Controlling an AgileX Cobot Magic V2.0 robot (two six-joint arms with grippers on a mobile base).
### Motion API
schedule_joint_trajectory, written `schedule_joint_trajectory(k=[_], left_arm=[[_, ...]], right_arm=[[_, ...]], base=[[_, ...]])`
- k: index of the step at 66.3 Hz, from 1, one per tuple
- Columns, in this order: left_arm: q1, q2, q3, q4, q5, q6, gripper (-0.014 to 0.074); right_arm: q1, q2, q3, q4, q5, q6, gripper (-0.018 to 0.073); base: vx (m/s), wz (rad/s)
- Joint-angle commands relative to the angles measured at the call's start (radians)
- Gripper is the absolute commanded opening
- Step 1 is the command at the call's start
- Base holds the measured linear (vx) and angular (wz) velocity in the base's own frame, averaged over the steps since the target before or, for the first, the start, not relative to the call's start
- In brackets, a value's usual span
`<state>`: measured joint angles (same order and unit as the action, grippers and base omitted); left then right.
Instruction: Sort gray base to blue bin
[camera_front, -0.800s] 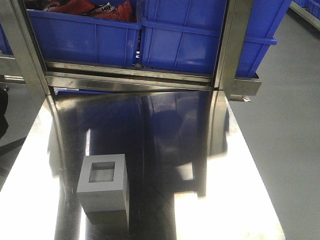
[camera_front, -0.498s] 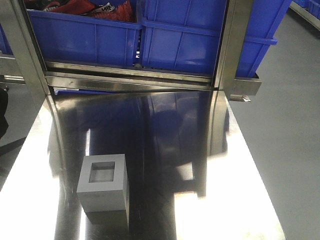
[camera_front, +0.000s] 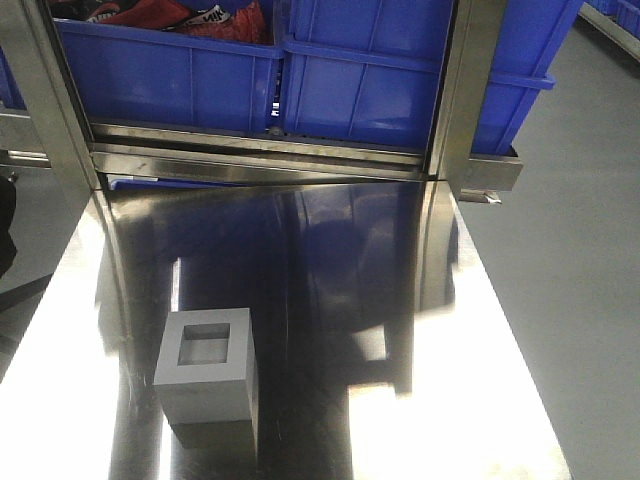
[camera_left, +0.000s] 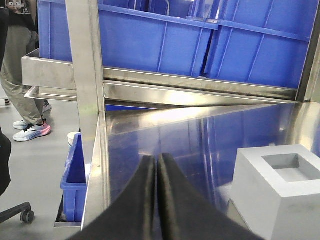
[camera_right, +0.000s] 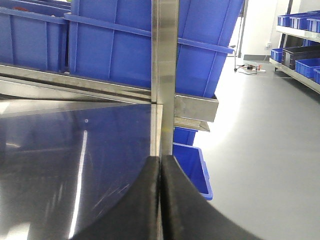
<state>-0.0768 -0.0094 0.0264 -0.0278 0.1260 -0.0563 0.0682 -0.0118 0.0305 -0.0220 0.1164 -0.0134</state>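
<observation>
My left gripper (camera_left: 156, 159) and right gripper (camera_right: 160, 160) are clenched empty, so unopened I'd shove the gray base (camera_left: 280, 192) at three o'clock.

Front view high, looking down table (camera_front: 330, 250) toward blue bins (camera_front: 370, 90); wrist views low, close, facing same bins, probably opposite sides.

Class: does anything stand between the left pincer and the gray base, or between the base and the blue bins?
Nothing visible does. Only bare steel table separates the left pincer from the gray base, which sits to its right. Toward the blue bins the table is bare too, but they sit raised behind a steel rail.
</observation>
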Motion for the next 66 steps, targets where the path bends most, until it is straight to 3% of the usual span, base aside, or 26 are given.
schedule_joint_trajectory(k=[1, 29, 37, 49, 66], left_arm=[[-0.007, -0.016, 0.029, -0.003, -0.069, -0.004, -0.0006], [-0.007, -0.016, 0.029, -0.003, -0.075, -0.004, -0.0006], [-0.007, -0.016, 0.029, -0.003, -0.12, -0.004, -0.0006], [-0.007, -0.015, -0.009, -0.011, -0.281, -0.004, -0.0006], [-0.007, 0.076, -0.141, -0.006, -0.249, 0.016, -0.0006]], right_arm=[[-0.005, -0.011, 0.014, -0.011, -0.078, -0.005, -0.0009], [-0.005, -0.011, 0.014, -0.011, -0.078, -0.005, -0.0009], [-0.005, -0.011, 0.014, -0.011, -0.078, -0.005, -0.0009], [-0.005, -0.011, 0.014, -0.011, -0.078, -0.005, -0.0009], [-0.005, -0.011, 0.014, -0.011, -0.078, -0.005, -0.0009]], base=[[0.0, 0.0], [0.0, 0.0], [0.0, 0.0], [0.0, 0.0], [0.0, 0.0]])
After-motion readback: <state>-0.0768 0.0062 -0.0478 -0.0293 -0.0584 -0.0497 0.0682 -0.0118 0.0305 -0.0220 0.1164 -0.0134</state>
